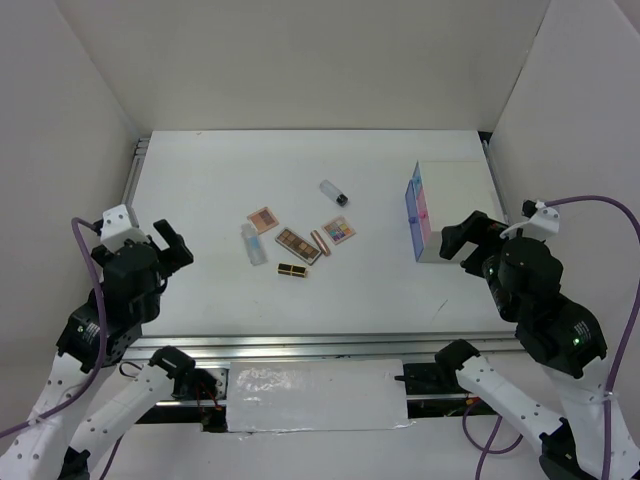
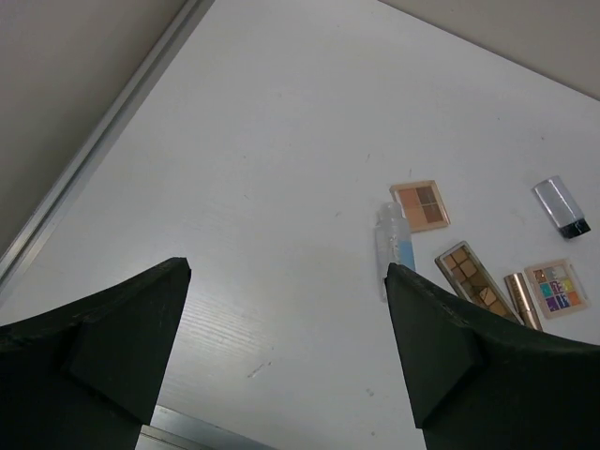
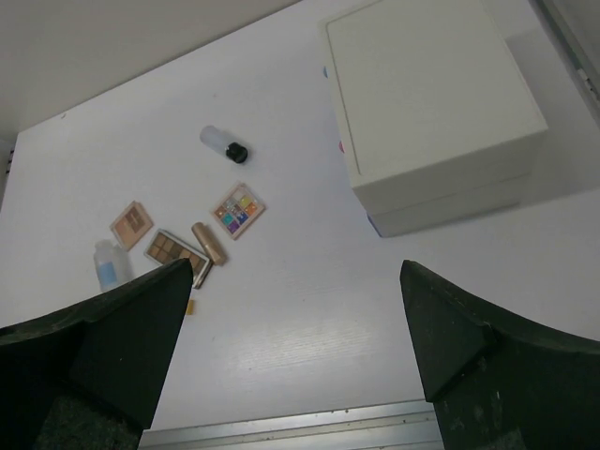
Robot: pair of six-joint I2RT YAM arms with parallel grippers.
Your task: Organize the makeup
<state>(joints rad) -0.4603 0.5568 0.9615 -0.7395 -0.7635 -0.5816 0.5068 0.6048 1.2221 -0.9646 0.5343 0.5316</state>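
The makeup lies loose mid-table: a small square palette [image 1: 263, 218], a clear bottle [image 1: 254, 243], a long palette [image 1: 298, 245], a rose-gold stick [image 1: 320, 242], a colourful palette [image 1: 338, 231], a black-capped bottle [image 1: 333, 192] and a black-gold lipstick [image 1: 292, 270]. My left gripper [image 1: 172, 248] is open and empty at the left, well short of them. Its wrist view shows the left gripper [image 2: 286, 281] with the clear bottle [image 2: 394, 239] and square palette [image 2: 421, 205] ahead. My right gripper [image 1: 462, 240] is open and empty beside the box. Its wrist view shows the right gripper [image 3: 295, 281] and the colourful palette [image 3: 238, 210].
A white box [image 1: 440, 210] with blue and pink drawer fronts stands at the right, also in the right wrist view [image 3: 431, 103]. White walls close in the table on three sides. A metal rail [image 1: 300, 347] runs along the near edge.
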